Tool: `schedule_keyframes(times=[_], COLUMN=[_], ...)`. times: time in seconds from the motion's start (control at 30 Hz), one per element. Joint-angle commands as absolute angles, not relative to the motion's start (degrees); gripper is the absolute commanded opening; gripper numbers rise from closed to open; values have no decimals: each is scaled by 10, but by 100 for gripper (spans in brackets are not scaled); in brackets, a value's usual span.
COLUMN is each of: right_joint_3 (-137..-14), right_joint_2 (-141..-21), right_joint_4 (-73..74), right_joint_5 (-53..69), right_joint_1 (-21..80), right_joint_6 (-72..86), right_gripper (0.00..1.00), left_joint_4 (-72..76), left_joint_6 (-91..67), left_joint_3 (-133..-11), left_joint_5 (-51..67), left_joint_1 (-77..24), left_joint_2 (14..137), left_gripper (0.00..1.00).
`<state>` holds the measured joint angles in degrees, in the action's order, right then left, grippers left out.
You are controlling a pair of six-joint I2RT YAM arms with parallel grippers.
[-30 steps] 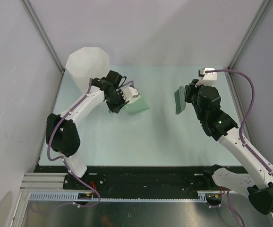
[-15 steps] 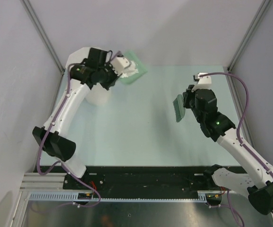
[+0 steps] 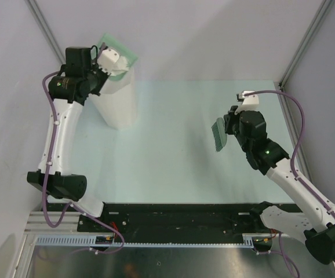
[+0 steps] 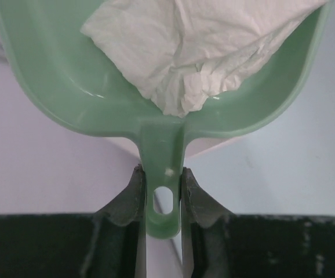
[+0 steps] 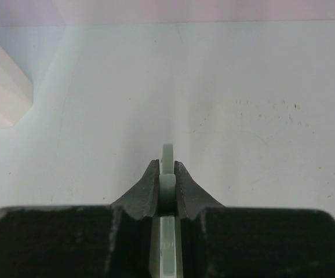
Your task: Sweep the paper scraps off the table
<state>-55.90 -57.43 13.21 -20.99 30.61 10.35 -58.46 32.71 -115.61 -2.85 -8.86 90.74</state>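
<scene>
Nearest me, on the right, the right gripper (image 5: 167,174) is clamped tight on the thin handle of the brush (image 3: 219,134). The jaws are nearly together w/ only the handle between them. The brush hangs over the right-middle of the table (image 3: 173,162), long side running approx near-to-far and bristles facing left. Can't tell if it touches the surface.

From overhead I can't spot one loose wad on the table, so I'd say the sweeping part is done.

Far left, the left arm is raised high. The left gripper (image 4: 160,182) is pinched on the handle of the dustpan (image 4: 51,87), jaws narrow and pressing either side just above the hang-hole. The pan sits over the top of the bin (image 3: 118,107), which stands at the table's far-left corner.

The paper scraps (image 4: 196,52) are all in the pan, bunched as one white crumpled heap. It's not possible to count separate wads. The heap lies broad across the pan toward the open lip and tapers to a point aimed back at the handle, i.e. toward the wrist. The pan's long axis runs handle-to-lip, the lip pointing away from the gripper, toward the far right in the overhead view.

What's left, as I judge it: tip the pan so the heap drops into the bin. Pan tilt is hard to read from here.
</scene>
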Motion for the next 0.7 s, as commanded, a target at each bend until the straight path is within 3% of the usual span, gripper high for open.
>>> schedule_keyframes(times=[0.0,0.37,0.67], right_joint_3=[-559,-553,-550], right_joint_2=[-564,-567,-563], right_joint_4=[113,103,103], right_joint_5=[-201,-189,-195], right_joint_1=[305,308,320], right_joint_6=[96,101,91], right_gripper=[0,0,0], left_joint_4=[-574,-531,-351], left_joint_6=[365,530,731], left_joint_3=[-1197,-1255,-1113], left_joint_5=[-164,-452,-586], left_joint_1=[-70,-101,-149], left_joint_2=[893,962,931], left_gripper=[0,0,0])
